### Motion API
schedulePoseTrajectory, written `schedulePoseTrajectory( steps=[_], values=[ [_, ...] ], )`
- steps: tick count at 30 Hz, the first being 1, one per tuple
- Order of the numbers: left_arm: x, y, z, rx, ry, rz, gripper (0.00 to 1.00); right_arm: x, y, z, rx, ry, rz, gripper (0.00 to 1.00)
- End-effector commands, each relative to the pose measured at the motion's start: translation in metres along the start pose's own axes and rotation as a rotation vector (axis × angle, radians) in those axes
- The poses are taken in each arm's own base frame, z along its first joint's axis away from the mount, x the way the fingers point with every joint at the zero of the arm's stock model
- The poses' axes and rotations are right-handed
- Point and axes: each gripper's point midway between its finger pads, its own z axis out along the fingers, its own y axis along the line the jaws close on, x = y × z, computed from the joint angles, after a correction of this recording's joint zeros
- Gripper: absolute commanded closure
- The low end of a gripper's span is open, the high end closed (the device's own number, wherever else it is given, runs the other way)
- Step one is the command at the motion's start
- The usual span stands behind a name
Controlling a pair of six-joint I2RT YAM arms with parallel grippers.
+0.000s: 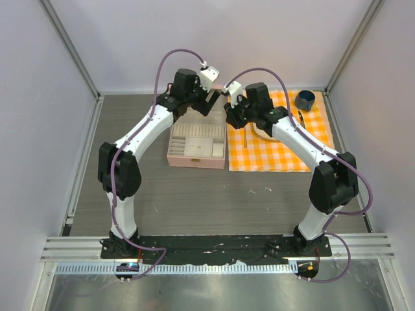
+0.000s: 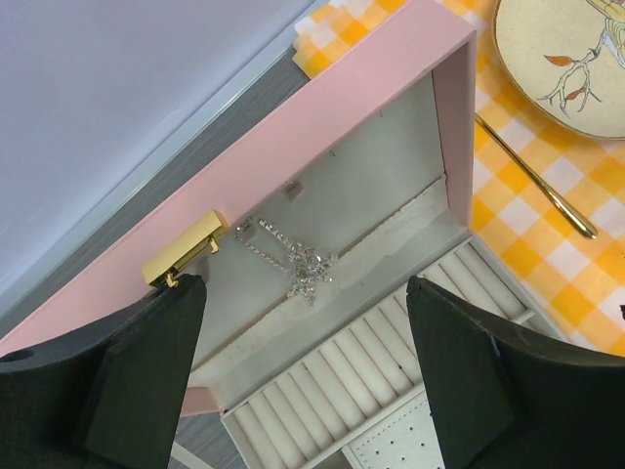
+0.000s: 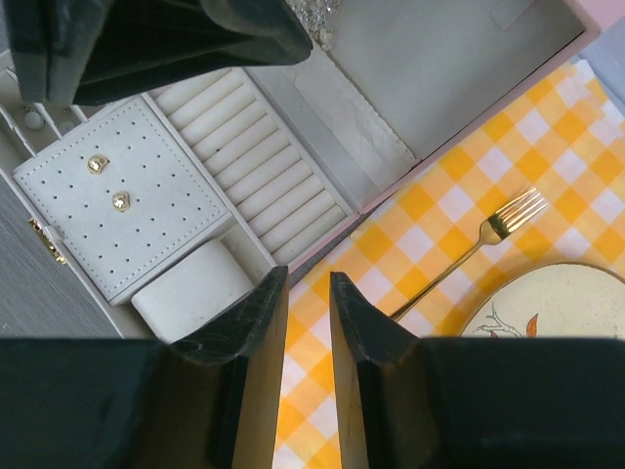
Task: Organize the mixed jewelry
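Note:
The pink case (image 2: 322, 93) stands open, its lid tipped back. A thin silvery chain with a sparkly snowflake pendant (image 2: 308, 269) lies on the lid's pale lining. My left gripper (image 2: 305, 293) hangs just above it, open wide with nothing between the fingers (image 2: 146, 362). Two small gold studs (image 3: 120, 200) sit on the perforated pad in the case. My right gripper (image 3: 309, 283) hovers over the case's right edge and the checked cloth, jaws a narrow gap apart and empty. Tiny pale bits (image 1: 268, 189) lie on the table in front of the cloth.
An orange checked cloth (image 1: 259, 159) lies right of the case. On it are a patterned plate (image 3: 557, 303), a gold fork (image 3: 498, 227), a knife (image 1: 301, 120) and a dark blue cup (image 1: 305, 99). Ring rolls (image 2: 361, 362) fill part of the case.

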Motion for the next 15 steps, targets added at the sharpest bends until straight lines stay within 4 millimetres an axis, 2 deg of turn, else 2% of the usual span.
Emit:
schedulePoseTrajectory(
  steps=[1,3,4,5,7,8,9,15],
  values=[
    [-0.02,0.012,-0.009,-0.031,-0.075,-0.007,0.11,-0.016,-0.003,-0.011,0.024,-0.062,-0.028,0.71],
    [-0.028,0.011,-0.02,-0.03,-0.098,-0.013,0.11,-0.016,-0.004,-0.011,0.026,-0.063,-0.029,0.71],
    [-0.024,0.009,-0.023,-0.025,-0.092,-0.015,0.11,-0.015,-0.004,-0.011,0.027,-0.061,-0.028,0.71],
    [-0.031,0.01,-0.033,-0.029,-0.111,-0.017,0.11,-0.016,-0.005,-0.011,0.035,-0.063,-0.029,0.71],
    [-0.024,0.007,-0.039,-0.021,-0.102,-0.02,0.11,-0.016,-0.008,-0.013,0.048,-0.064,-0.029,0.71],
    [-0.03,0.007,-0.051,-0.022,-0.119,-0.024,0.11,-0.017,-0.01,-0.015,0.06,-0.065,-0.029,0.71],
    [-0.021,0.003,-0.052,-0.01,-0.104,-0.027,0.11,-0.015,-0.011,-0.016,0.071,-0.062,-0.029,0.71],
    [-0.004,-0.009,-0.087,0.013,-0.1,-0.045,0.11,-0.009,-0.025,-0.034,0.161,-0.029,-0.045,0.64]
  ],
)
